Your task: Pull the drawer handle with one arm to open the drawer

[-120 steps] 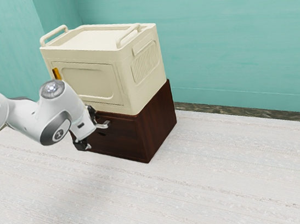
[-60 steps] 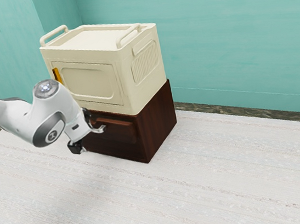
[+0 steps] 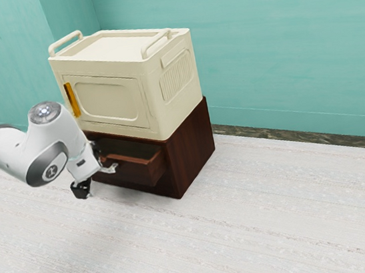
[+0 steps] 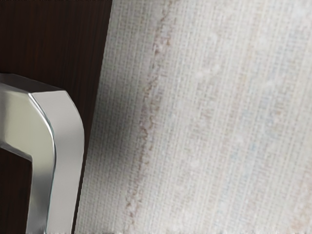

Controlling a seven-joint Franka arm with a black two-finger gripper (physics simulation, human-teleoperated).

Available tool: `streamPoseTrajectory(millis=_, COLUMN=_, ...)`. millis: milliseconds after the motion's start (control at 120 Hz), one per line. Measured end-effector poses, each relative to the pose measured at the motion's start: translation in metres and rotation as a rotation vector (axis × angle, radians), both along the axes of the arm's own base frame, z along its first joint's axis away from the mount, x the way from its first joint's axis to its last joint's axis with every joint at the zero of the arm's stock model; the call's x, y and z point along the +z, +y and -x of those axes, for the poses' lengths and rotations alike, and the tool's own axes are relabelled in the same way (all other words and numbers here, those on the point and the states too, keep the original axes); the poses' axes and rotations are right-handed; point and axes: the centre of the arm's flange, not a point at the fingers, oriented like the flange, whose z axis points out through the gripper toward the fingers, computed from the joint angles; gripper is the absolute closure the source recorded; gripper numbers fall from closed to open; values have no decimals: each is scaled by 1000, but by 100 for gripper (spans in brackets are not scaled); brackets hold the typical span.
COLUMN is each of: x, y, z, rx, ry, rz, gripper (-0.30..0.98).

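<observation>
Pale surface (image 3: 262,227) stretches broadly before dark cabinet (image 3: 194,145); its far edge runs near green wall (image 3: 271,44). Drawer (image 3: 133,174) is partly out, room in front. Silver handle (image 3: 109,168) is situated at jaws (image 3: 96,173), which stand widely apart.
</observation>
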Motion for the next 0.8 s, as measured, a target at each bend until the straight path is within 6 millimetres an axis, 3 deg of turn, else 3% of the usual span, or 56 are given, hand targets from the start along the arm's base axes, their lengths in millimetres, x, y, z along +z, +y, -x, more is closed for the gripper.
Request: streamPoseTrajectory(millis=800, x=13, y=3, z=52, rx=43, ry=63, rz=55, gripper=2)
